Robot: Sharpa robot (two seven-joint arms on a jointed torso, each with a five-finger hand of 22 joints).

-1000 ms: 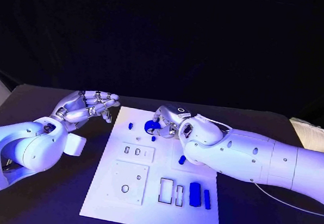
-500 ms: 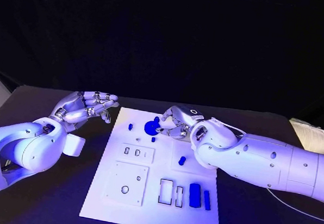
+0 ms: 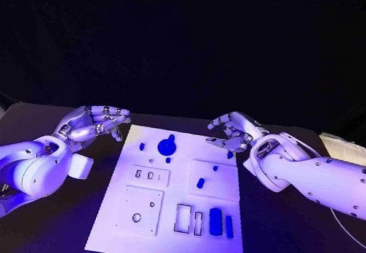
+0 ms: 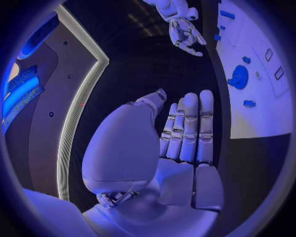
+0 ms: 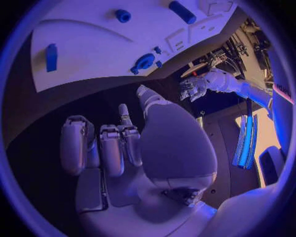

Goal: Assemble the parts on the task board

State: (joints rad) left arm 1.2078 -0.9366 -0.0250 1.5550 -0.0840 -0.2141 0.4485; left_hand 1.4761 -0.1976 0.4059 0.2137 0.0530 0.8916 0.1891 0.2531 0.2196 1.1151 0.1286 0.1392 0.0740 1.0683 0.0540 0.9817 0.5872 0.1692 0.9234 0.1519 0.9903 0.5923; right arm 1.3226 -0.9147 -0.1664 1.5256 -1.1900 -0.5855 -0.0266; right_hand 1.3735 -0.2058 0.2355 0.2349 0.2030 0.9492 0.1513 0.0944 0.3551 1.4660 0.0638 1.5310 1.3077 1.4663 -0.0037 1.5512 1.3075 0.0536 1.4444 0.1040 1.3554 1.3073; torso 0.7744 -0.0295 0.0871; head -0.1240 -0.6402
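The white task board (image 3: 168,239) lies mid-table. A round blue part (image 3: 166,143) sits near its far edge, with small blue parts (image 3: 201,182) around it and two long blue parts (image 3: 216,221) at the near right. My right hand (image 3: 233,132) hovers off the board's far right corner, fingers loosely curled, holding nothing. My left hand (image 3: 94,122) hovers beside the far left corner, empty. In the left wrist view my left hand (image 4: 179,138) has straight fingers, with the round part (image 4: 239,77) beyond. The right wrist view shows my right hand (image 5: 123,148) empty, apart from the round part (image 5: 145,61).
Two raised white plates (image 3: 151,175) with holes sit on the board's left half, and rectangular slots (image 3: 191,219) lie beside the long parts. A white bundle (image 3: 345,148) rests at the table's right edge. Black table surrounds the board.
My right hand let go of the round blue part, which now rests on the board, and drew back to the right, off the board. The left hand has hardly moved.
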